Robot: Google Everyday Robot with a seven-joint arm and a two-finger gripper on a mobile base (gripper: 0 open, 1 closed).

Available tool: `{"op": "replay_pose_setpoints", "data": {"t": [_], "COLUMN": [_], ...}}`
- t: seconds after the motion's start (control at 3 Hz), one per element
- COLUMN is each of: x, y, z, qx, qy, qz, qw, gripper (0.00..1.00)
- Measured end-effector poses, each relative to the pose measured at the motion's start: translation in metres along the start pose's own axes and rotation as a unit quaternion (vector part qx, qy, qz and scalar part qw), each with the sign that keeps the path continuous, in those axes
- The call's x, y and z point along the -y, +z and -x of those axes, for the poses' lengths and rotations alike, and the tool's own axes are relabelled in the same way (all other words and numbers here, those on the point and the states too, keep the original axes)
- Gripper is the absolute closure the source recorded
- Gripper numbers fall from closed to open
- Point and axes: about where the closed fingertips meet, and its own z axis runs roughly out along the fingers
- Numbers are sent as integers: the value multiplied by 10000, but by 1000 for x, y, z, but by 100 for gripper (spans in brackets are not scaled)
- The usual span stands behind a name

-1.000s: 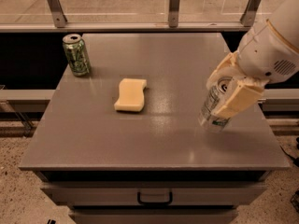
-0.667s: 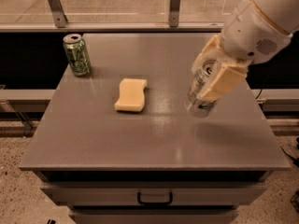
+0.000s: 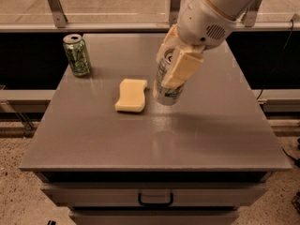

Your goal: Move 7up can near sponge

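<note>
Clamping the 7up can (image 3: 168, 93) from both sides, the fingers (image 3: 183, 65) of the gripper (image 3: 170, 76) are closed on its body. One broad cream finger lies across the near face of the can, and the other shows only as a sliver along its left edge. The near finger hides most of the can's middle, so the lettering cannot be read. What shows is a silver-white lower part with a touch of green print, and a bit of the silver top peeping out above the finger. The can leans, its top tipped toward the far right. Its base hangs clear above the counter (image 3: 211, 135).

The can is above the middle of the counter, just right of the sponge (image 3: 131, 95), with a narrow gap between them. The sponge is pale yellow and thick with wavy sides, and it lies flat with its long side running near to far.

Above the gripper, the arm's white rounded housing (image 3: 213, 13) rises toward the far right and is cut off by the top edge. A dark green patterned can (image 3: 77, 54) stands upright at the far left corner, well apart from the sponge. Below the near edge, a drawer with a dark handle (image 3: 155, 200) is in full view, and the one beneath it is partly cut off at the bottom.
</note>
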Motion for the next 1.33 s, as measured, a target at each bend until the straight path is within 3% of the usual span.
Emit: {"op": "replay_pose_setpoints", "data": {"t": [0.33, 1.33], "x": [10, 24], "y": [22, 54], "z": [12, 0], "qx": [-46, -239], "qy": [-128, -93], "qz": [161, 431], "qw": [9998, 9987], "gripper": [100, 100]}}
